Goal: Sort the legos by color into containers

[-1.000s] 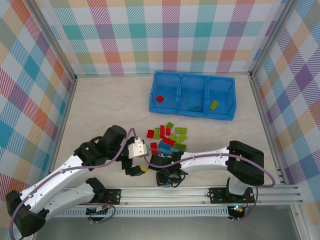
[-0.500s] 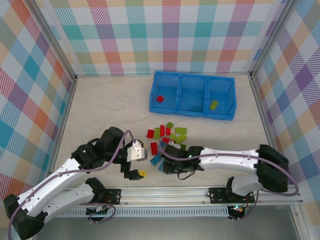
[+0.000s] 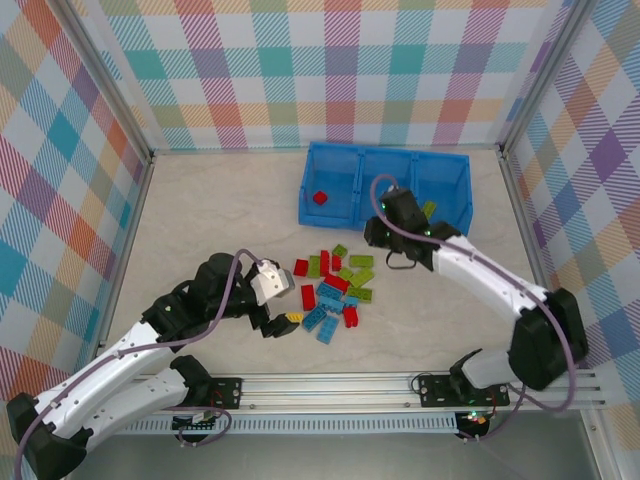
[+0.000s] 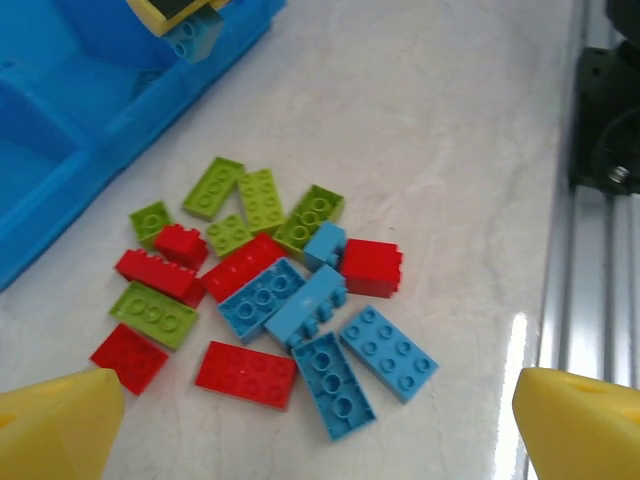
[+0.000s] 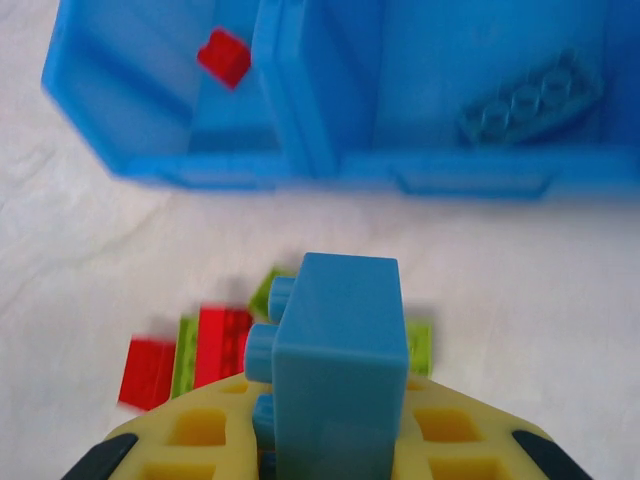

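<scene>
Under both pairs of fingers spreads the pale tabletop point(image 3: 220, 210), walled by checked panels point(image 3: 340, 70). Just beyond the right fingers point(image 3: 378, 232) stands the blue bin point(image 3: 440, 157), its three compartments side by side. These fingers sit before its near wall, roughly in line with the divider between the left and middle compartments. Behind them, and ahead of the left fingers point(image 3: 281, 322), the pile point(image 4: 270, 300) of loose red, green and blue bricks lies on the tabletop. In the left wrist view it sits between the two yellow tips and a little past them, touching neither. The left fingers are spread as wide as they go and hold nothing. The right fingers are closed on a light blue brick point(image 5: 340, 360), which stands on end against the yellow pad with its studs turned to the left, clear of the pile and still short of the bin. Ahead of these fingers and to their left, a red brick point(image 5: 224, 57) lies in the left compartment. Ahead to their right, a second blue brick point(image 5: 530, 100) lies flat in the middle one. Farther right, a green brick point(image 3: 428, 209) lies in the right compartment.
</scene>
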Controlling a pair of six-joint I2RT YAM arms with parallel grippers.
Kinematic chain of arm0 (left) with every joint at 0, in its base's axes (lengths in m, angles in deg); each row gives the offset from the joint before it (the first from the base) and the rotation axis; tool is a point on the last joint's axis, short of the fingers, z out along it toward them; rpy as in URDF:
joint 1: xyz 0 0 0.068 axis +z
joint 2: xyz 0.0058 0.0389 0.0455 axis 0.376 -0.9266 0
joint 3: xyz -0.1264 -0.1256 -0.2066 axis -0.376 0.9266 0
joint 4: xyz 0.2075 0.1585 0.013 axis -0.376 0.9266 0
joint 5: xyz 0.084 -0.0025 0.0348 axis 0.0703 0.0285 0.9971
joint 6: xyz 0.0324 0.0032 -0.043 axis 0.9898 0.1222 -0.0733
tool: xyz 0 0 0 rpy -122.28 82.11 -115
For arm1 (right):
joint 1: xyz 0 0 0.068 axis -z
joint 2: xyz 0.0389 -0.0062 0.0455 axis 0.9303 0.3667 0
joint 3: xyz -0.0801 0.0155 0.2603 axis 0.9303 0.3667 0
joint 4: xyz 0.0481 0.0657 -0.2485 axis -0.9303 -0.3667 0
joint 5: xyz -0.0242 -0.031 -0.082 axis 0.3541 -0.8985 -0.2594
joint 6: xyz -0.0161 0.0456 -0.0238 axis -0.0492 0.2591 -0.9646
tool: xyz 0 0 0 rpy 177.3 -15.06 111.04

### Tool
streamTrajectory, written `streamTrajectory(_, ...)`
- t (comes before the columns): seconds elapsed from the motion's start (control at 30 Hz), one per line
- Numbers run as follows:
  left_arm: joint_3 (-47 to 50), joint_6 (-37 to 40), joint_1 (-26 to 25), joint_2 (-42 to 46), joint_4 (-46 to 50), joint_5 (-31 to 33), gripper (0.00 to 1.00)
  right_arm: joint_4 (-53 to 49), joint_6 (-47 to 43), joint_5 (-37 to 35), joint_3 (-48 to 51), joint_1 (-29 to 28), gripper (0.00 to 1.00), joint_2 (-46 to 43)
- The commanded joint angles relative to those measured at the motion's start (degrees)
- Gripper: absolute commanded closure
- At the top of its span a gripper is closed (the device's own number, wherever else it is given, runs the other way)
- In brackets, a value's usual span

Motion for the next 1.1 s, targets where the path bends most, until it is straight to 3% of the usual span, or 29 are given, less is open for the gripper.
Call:
streamTrajectory(0.0, -0.91, -5.38, -0.19, 0.16, -2.89, 6.4, 0.0, 3.51, -8.1, 0.27, -4.97, 3.63, 0.84, 6.86)
streamTrajectory(0.27, -1.1, -6.53, -0.15, 0.64, -3.01, 9.13, 0.0, 3.84, -10.15, 1.85, -18.71, 9.33, 0.76, 24.28)
streamTrajectory(0.37, -1.32, -6.5, -0.12, 0.25, -2.5, 9.37, 0.0, 3.95, -9.14, 2.14, -20.26, 10.21, 0.66, 26.45)
streamTrajectory(0.5, -1.4, -6.5, -0.17, -0.43, -2.48, 9.83, 0.0, 3.18, -9.63, 2.29, -21.36, 10.22, 0.62, 26.07)
streamTrajectory(0.7, -1.4, -6.6, -0.19, -1.68, -2.65, 10.4, 0.0, 1.82, -10.9, 3.92, -19.23, 10.3, 0.59, 19.14)
streamTrajectory(0.8, -2.24, -10.09, 0.56, -2.88, -2.29, 13.89, 0.0, 2.82, -10.2, 12.42, -13.39, 10.14, 0.54, 11.12)
streamTrajectory(0.9, -8.46, -20.61, 1.39, -7.79, 3.77, 21.54, 0.0, 4.15, -10.24, 22.78, -6.44, 9.04, 0.49, 2.78)
streamTrajectory(0.97, -15.0, -31.97, 1.47, -13.97, 10.51, 27.64, 0.0, 0.8, -11.55, 26.31, -3.33, 6.81, 0.44, -2.91)
streamTrajectory(1.07, -19.34, -41.05, 2.68, -23.42, 14.09, 26.91, 0.02, -7.43, -13.77, 25.71, -0.73, 2.27, 0.37, -10.04)
